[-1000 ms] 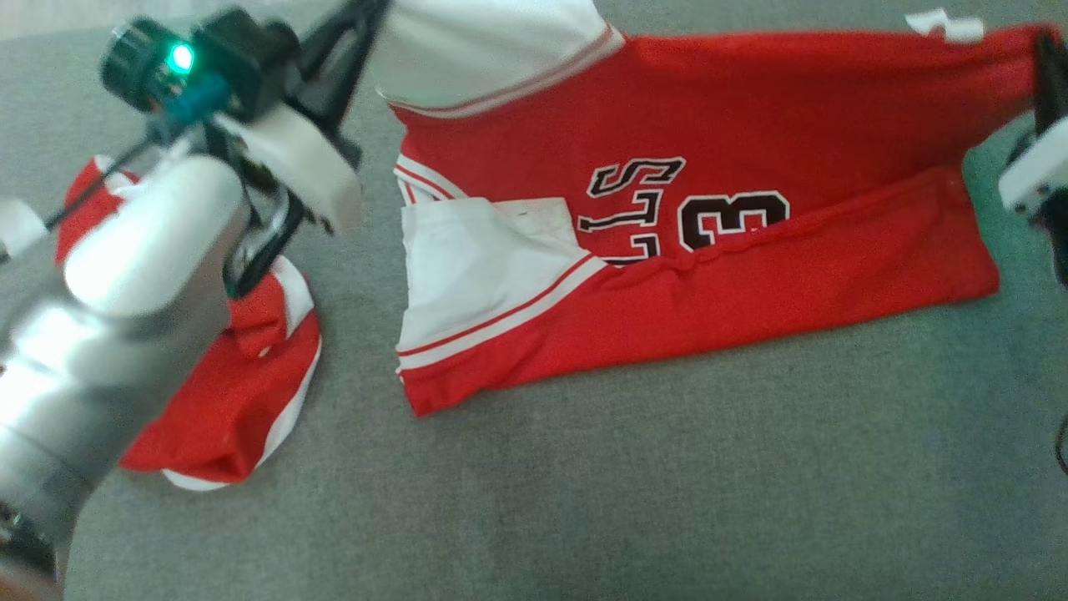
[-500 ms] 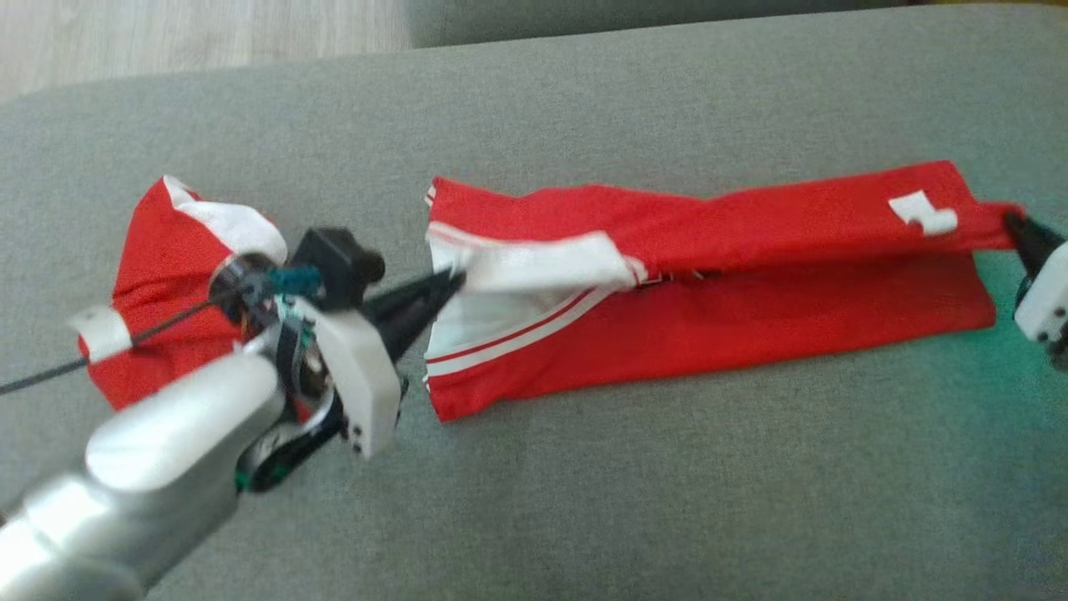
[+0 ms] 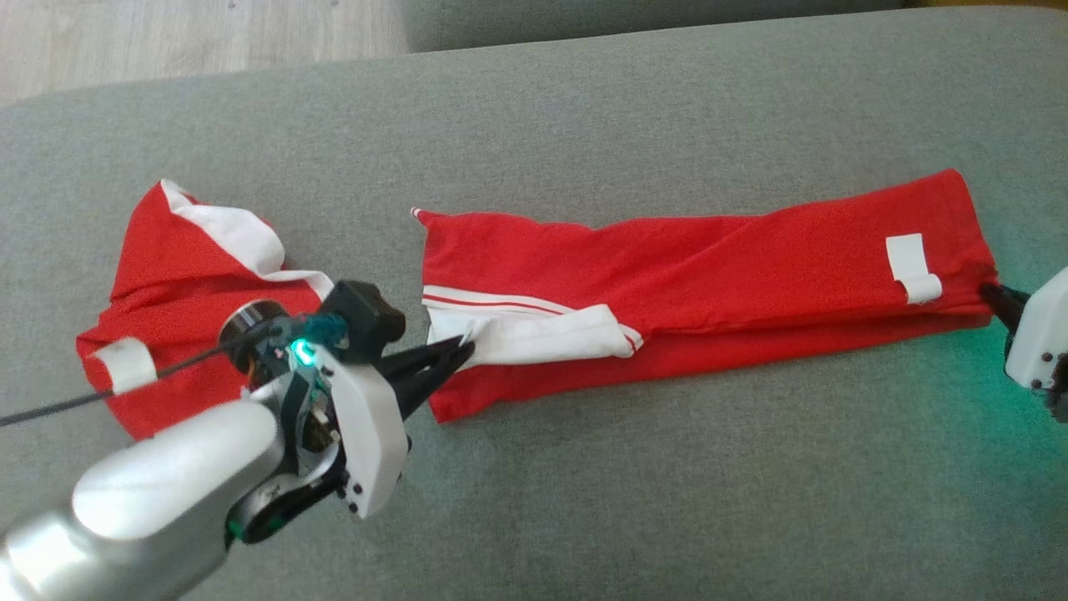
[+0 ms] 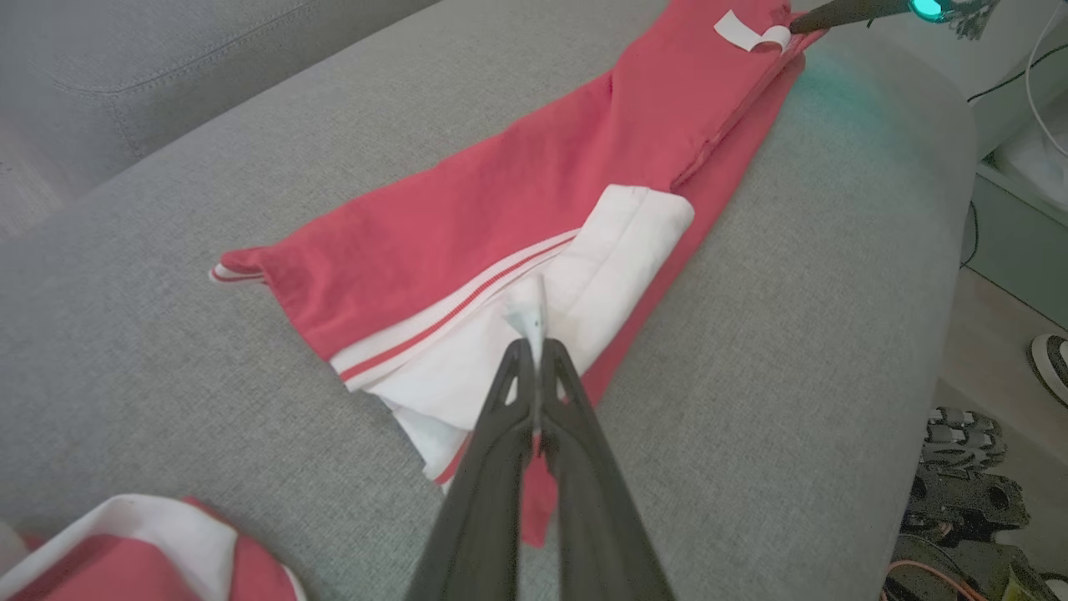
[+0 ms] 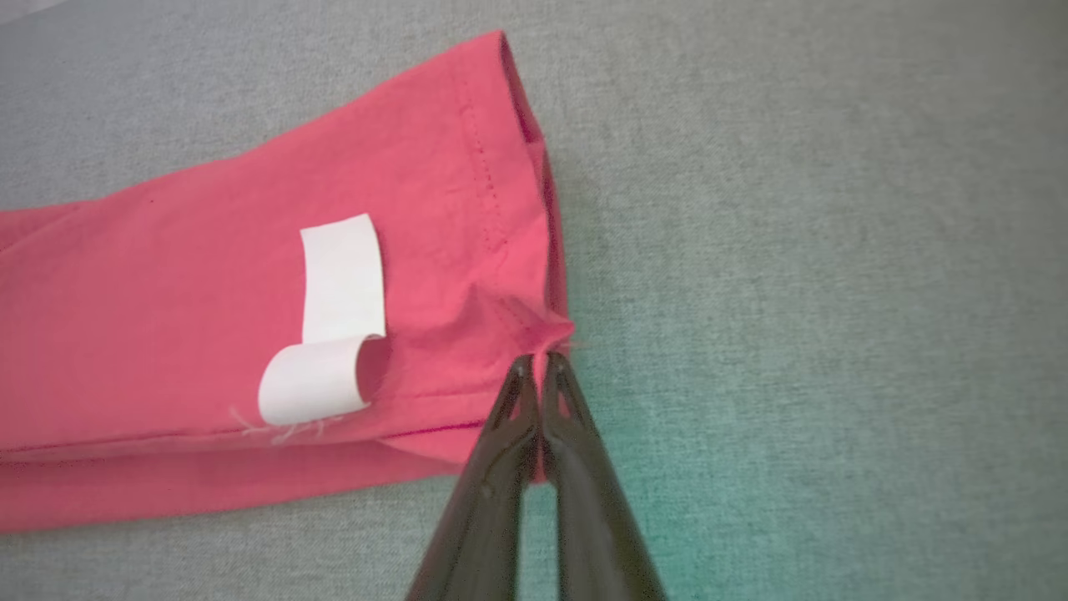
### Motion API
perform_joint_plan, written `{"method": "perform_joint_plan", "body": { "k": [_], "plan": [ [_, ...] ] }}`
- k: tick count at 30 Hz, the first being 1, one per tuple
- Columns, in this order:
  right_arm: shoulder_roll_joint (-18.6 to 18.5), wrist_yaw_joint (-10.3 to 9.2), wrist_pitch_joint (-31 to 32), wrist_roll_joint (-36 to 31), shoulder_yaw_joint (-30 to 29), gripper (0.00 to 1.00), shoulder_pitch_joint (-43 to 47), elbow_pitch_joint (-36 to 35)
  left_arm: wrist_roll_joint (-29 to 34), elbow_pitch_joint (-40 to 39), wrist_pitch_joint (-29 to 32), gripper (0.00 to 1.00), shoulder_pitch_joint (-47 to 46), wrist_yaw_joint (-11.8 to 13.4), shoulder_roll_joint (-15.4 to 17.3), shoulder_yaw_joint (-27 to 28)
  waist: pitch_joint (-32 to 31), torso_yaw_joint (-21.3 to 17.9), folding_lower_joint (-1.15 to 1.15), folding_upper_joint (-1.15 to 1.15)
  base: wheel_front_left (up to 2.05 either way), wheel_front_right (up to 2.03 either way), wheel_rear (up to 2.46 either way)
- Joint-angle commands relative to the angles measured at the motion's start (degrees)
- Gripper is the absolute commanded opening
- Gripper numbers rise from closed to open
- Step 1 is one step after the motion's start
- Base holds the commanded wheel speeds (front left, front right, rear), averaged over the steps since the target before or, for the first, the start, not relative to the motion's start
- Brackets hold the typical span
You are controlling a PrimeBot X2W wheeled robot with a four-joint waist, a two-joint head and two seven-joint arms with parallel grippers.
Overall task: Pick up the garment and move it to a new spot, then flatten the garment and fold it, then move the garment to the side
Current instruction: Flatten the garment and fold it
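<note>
The garment [image 3: 709, 275], a red jersey with white trim, lies folded into a long strip across the grey cushion [image 3: 584, 467]. My left gripper [image 3: 464, 349] is shut on its white sleeve edge [image 4: 527, 310] at the strip's left end. My right gripper [image 3: 991, 292] is shut on the red hem corner [image 5: 546, 334] at the right end, beside a white label [image 5: 334, 317]. The upper layer rests over the lower one, whose front edge [image 3: 751, 355] shows below it.
A second red and white garment [image 3: 183, 284] lies crumpled at the left, partly behind my left arm. The cushion's far edge meets wooden floor [image 3: 167, 33] at the top left. A shoe [image 4: 1053, 361] and cables lie beyond the cushion's end.
Both grippers have lowered the held upper edge forward and down onto the lower layer, covering the lettering. The head camera has also shifted, so the whole scene sits differently.
</note>
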Motion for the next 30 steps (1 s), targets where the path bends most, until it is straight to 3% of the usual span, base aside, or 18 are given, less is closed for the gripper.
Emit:
{"method": "perform_joint_plan", "body": {
  "k": [1, 8, 9, 10, 11, 14, 19, 25, 28, 30],
  "plan": [
    [-2.6, -0.04, 0.7, 0.6, -0.1, 0.0, 0.8, -1.8, 0.8, -1.2, 0.2, 0.0, -1.2, 0.4, 2.1, 2.2, 0.0, -0.1, 0.0, 0.0, 0.0, 0.0, 0.0],
    [-2.2, -0.04, 4.5, 1.3, -1.0, 0.0, 2.3, -3.3, 2.6, 0.1, -0.2, 0.0, 0.4, 0.5, 1.1, 1.4, 0.5, -0.7, 0.0, 0.0, 0.0, 0.0, 0.0],
    [-2.1, -0.04, 4.5, 1.1, -1.4, 0.42, 2.3, -3.3, 3.1, 0.5, -0.5, 0.4, 0.4, 0.5, 0.9, 1.3, 0.5, -0.7, 0.0, 0.0, 0.0, 0.0, 0.0],
    [-1.7, -0.04, 4.7, 1.5, -2.4, 1.0, 2.4, -3.0, 4.0, 0.9, -0.9, 0.81, 0.3, 0.6, 0.7, 1.2, 0.6, -0.7, 0.0, 0.0, 0.0, 0.0, 0.0],
    [-1.1, -0.04, 5.2, 2.1, -3.3, 1.0, 2.3, -2.7, 4.8, 1.3, -1.3, 1.0, 0.2, 0.6, 0.4, 1.1, 0.7, -0.8, 0.0, 0.0, 0.0, 0.0, 0.0],
    [0.1, -0.04, 3.1, 2.3, -6.5, 1.0, 0.7, -3.7, 5.8, 2.8, -3.7, 1.0, -0.7, 1.7, -0.7, 2.4, 0.8, -1.0, 0.0, 0.0, 0.0, 0.0, 0.0],
    [2.7, -0.04, -6.6, 0.0, -10.9, 1.0, -2.4, -8.4, 6.7, 5.9, -12.5, 1.0, -2.5, 6.2, -4.2, 7.9, -0.3, -1.3, 0.0, 0.0, 0.0, 0.0, 0.0],
    [9.0, -0.04, -21.6, -4.8, -12.0, 1.0, -1.2, -16.9, 1.4, 10.2, -28.5, 1.0, 1.1, 11.9, -10.1, 18.8, -2.6, -1.7, 0.0, 0.0, 0.0, 0.0, 0.0],
    [12.1, -0.04, -28.3, -7.7, -12.5, 1.0, 2.2, -20.3, 0.0, 11.4, -31.4, 1.0, 5.3, 14.7, -13.2, 25.1, -4.2, -1.7, 0.0, 0.0, 0.0, 0.0, 0.0],
    [14.9, -0.04, -31.7, -9.3, -13.0, 1.0, 5.1, -22.1, 0.9, 10.4, -31.6, 1.0, 9.3, 15.2, -15.5, 30.6, -5.1, -1.8, 0.0, 0.0, 0.0, 0.0, 0.0]
  ]
}}
